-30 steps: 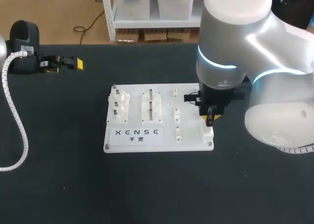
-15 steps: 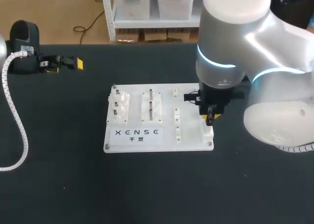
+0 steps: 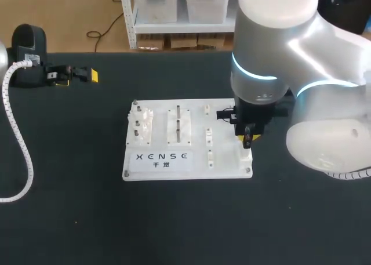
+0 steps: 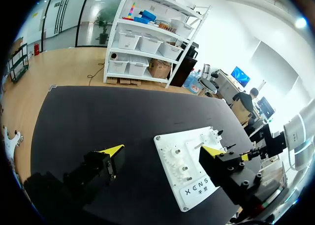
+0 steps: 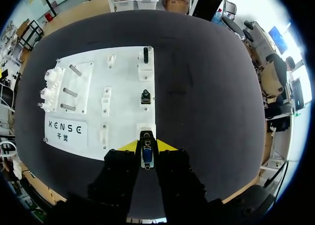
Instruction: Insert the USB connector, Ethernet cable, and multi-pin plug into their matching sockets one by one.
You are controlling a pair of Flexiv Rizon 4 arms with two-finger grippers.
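Note:
The white socket board [image 3: 223,167] lies mid-table. My right gripper [image 3: 248,139] hangs over its right edge. In the right wrist view this gripper [image 5: 146,147] is shut on a small metal-shelled connector [image 5: 146,155] with blue inside, held upright between the yellow tips. A white socket block [image 5: 145,131] on the board [image 5: 123,89] sits just ahead of the connector. Farther along the same row stand a black plug [image 5: 145,96] and another dark plug [image 5: 145,54]. My left gripper [image 3: 78,78] rests at the table's far left, open and empty, well away from the board [image 4: 197,183].
White peg fixtures [image 3: 142,126] and three metal pins [image 3: 178,123] stand on the board's left half. A white corrugated cable [image 3: 20,143] curves across the table's left side. The left gripper [image 4: 161,150] has bare black tabletop beneath it.
The right arm has edged very slightly to the left over the board, connector still held. The left arm has not moved.

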